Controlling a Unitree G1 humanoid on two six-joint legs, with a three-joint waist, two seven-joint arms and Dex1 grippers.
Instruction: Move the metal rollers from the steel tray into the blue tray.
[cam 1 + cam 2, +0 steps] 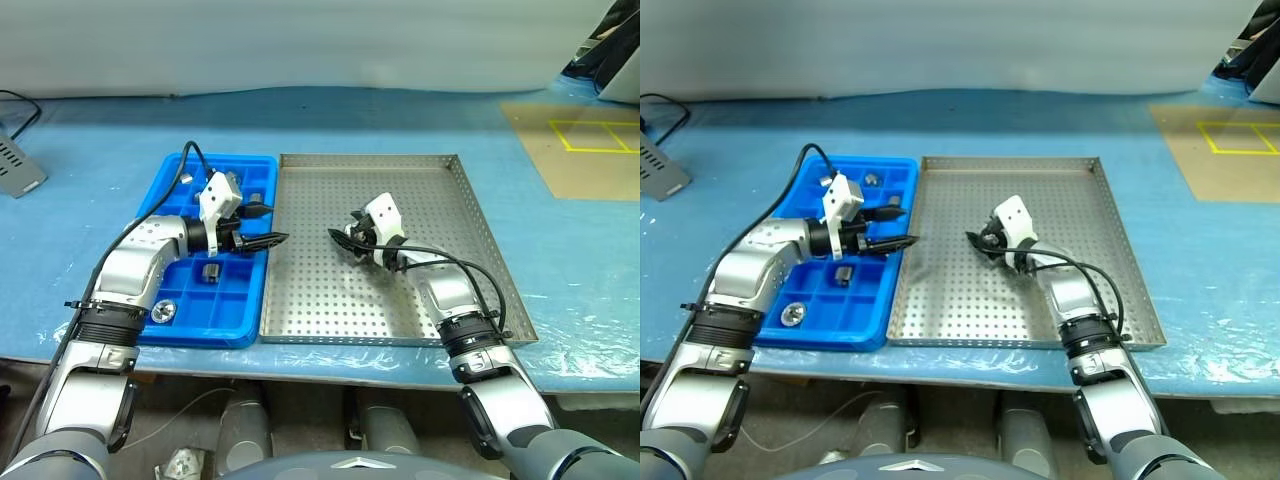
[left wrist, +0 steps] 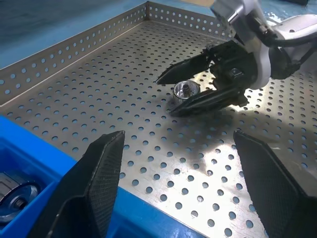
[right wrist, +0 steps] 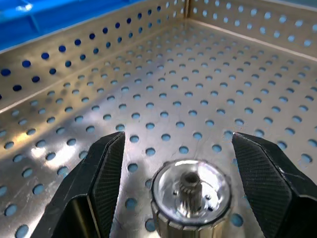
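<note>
Right wrist view: you see one of the metal rollers (image 3: pixel 190 198) standing upright on the perforated floor, low in the frame, between the two black fingers (image 3: pixel 101 183) with a gap on each side.
Right gripper: your right gripper (image 1: pixel 348 240) sits near the middle of the steel tray (image 1: pixel 470 215), jaws spread wide around that roller, not touching it as far as you can tell.
Left gripper: your left gripper (image 1: pixel 268 226) is over the seam where the blue tray (image 1: pixel 205 330) meets the steel tray, centre left of the head view, jaws wide and holding nothing.
Left wrist view: you look across the steel tray floor at the right gripper, upper right of the frame, with the roller between its fingers.
Steel tray: it lies at the centre of the head view on the pale blue worktop (image 1: pixel 560 250), its left rim just beside the blue tray.
Blue tray: it sits left of the steel tray; you can see rollers in several compartments, one silvery at the lower left corner (image 1: pixel 163 311), one darker near the middle (image 1: pixel 211 272), and others near the top edge (image 1: pixel 872 180).
Other things: a grey box (image 1: pixel 15 165) rests at the far left edge of the worktop.
</note>
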